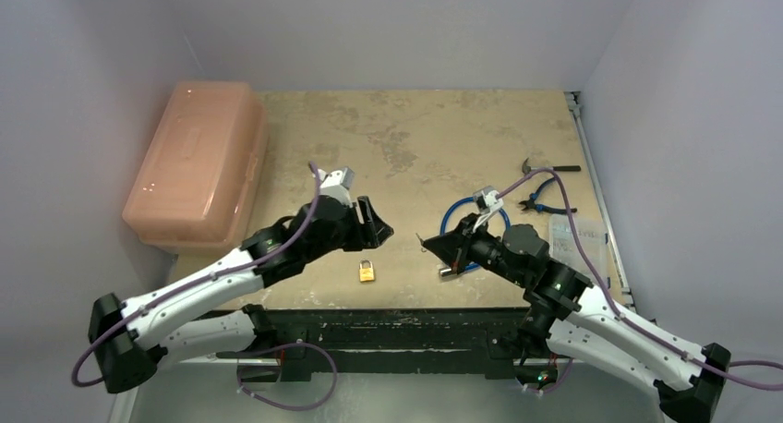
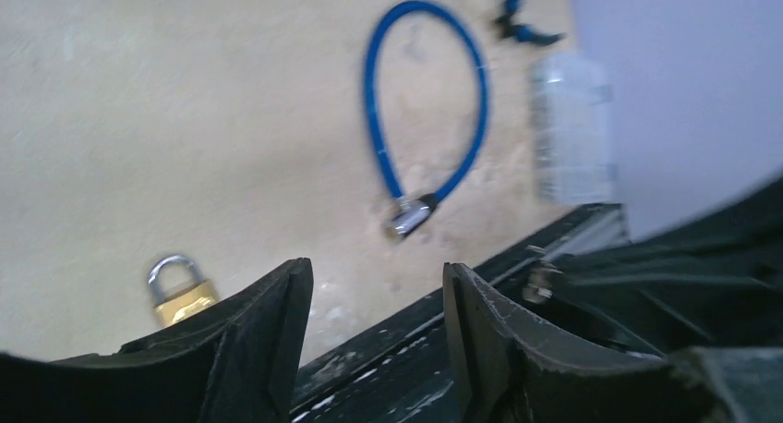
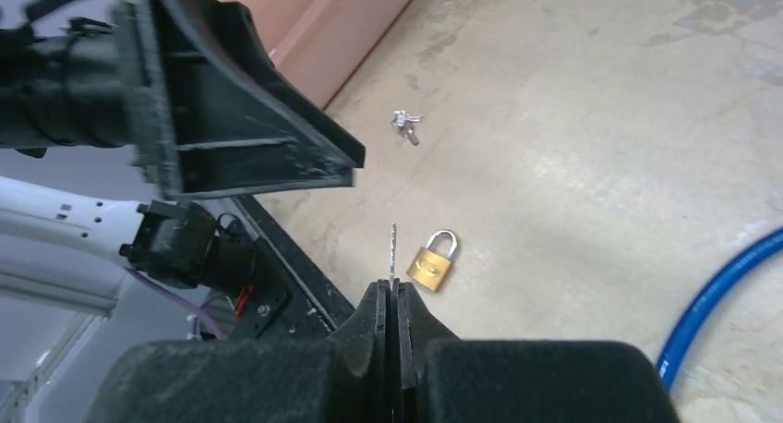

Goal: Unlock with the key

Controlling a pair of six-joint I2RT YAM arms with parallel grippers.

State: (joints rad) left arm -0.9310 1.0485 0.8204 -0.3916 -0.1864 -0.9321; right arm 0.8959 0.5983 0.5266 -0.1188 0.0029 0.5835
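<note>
A small brass padlock [image 1: 367, 271] lies flat on the table near its front edge, also seen in the left wrist view [image 2: 180, 294] and the right wrist view [image 3: 434, 261]. My right gripper [image 1: 434, 246] [image 3: 395, 289] is shut on a thin silver key [image 3: 393, 252], whose blade sticks out past the fingertips, just right of the padlock and above the table. My left gripper [image 1: 374, 224] [image 2: 377, 268] hovers open above and behind the padlock with nothing between its fingers [image 2: 268, 331].
A blue cable lock [image 1: 475, 224] [image 2: 425, 100] lies right of centre. Blue-handled pliers [image 1: 545, 197] and a clear plastic case [image 1: 572, 238] sit at the right edge. A pink lidded box [image 1: 198, 160] stands at the left. A loose bunch of keys [image 3: 404, 125] lies beyond the padlock.
</note>
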